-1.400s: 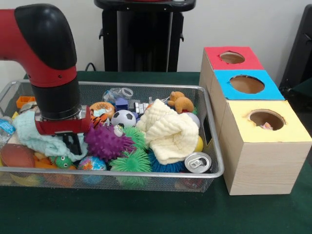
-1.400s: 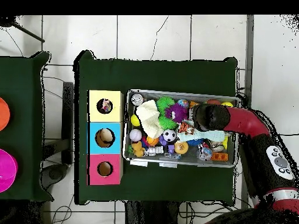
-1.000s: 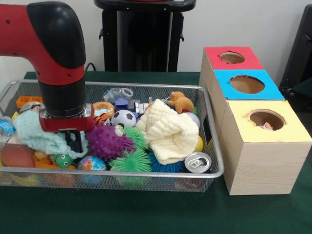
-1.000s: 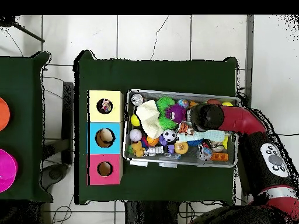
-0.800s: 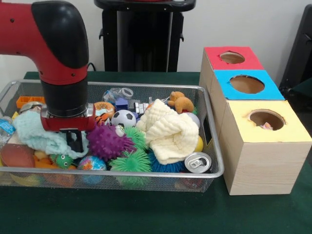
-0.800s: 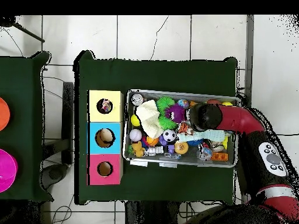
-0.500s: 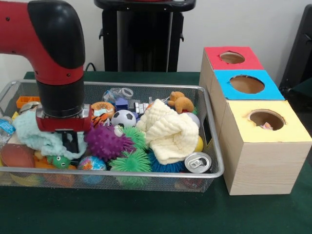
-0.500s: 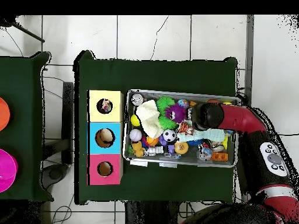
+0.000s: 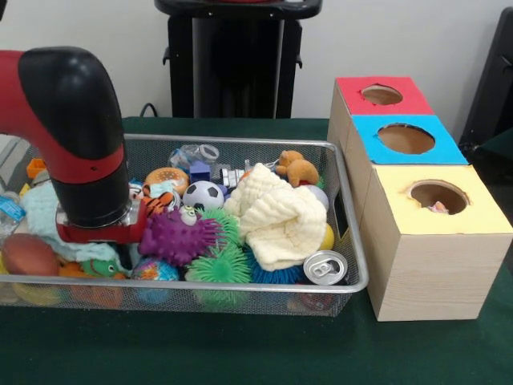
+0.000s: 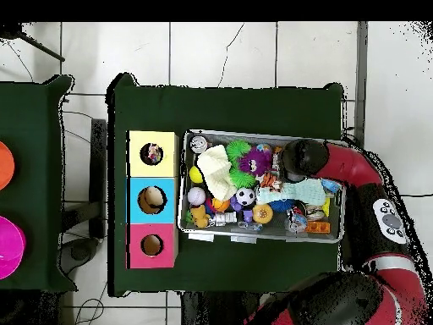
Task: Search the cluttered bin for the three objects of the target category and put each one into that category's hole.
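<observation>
Clutter fills the wire mesh bin (image 9: 350, 241) on the green-covered desk (image 9: 240, 353). The red and black arm (image 9: 76, 136) reaches down into the bin's left end in the front view, and its wrist hides the gripper (image 9: 100, 245), which is sunk among the toys beside a pale teal cloth (image 9: 48, 216); whether the jaws are wide, narrow or holding something cannot be told from either view. Just right of the wrist lies a purple spiky ball (image 9: 178, 235), touching the arm's red collar, with green spiky balls (image 9: 218, 263) in front of it and a small football-patterned ball (image 9: 203, 195) behind it. A cream knitted cloth (image 9: 276, 216) is heaped in the right half of the bin, a brown plush animal (image 9: 298, 168) sits behind it near the far rim, and a drinks can (image 9: 325, 267) lies in the near right corner, its top facing outward. An orange ring-shaped toy (image 9: 167, 178) lies near the football-patterned ball.

To the right of the bin, just beside it, stands a row of three wooden boxes, each with a round hole in a coloured top: the yellow box (image 9: 433, 241) nearest the camera, the blue box (image 9: 407, 138) in the middle and the red box (image 9: 381, 95) farthest. Something small shows inside the yellow box's hole.
</observation>
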### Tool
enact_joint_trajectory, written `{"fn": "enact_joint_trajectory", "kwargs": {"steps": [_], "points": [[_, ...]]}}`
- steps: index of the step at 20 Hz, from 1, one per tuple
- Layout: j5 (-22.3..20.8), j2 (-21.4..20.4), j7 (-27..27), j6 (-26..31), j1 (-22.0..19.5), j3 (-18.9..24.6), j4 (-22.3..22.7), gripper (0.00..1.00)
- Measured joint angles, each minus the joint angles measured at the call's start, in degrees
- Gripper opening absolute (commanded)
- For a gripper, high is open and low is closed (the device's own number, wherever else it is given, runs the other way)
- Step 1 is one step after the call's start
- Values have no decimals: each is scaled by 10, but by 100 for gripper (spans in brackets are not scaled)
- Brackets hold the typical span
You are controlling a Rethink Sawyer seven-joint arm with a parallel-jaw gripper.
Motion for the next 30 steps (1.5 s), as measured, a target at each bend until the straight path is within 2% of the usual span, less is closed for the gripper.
{"fn": "enact_joint_trajectory", "kwargs": {"steps": [7,12,20,25,30], "points": [[8,-13,0,23,11,-8,-5,0],[21,-58,0,30,27,-27,24,0],[105,-142,1,76,74,-58,65,0],[134,-164,1,94,105,-76,65,0],[139,-167,1,99,122,-89,60,0]]}}
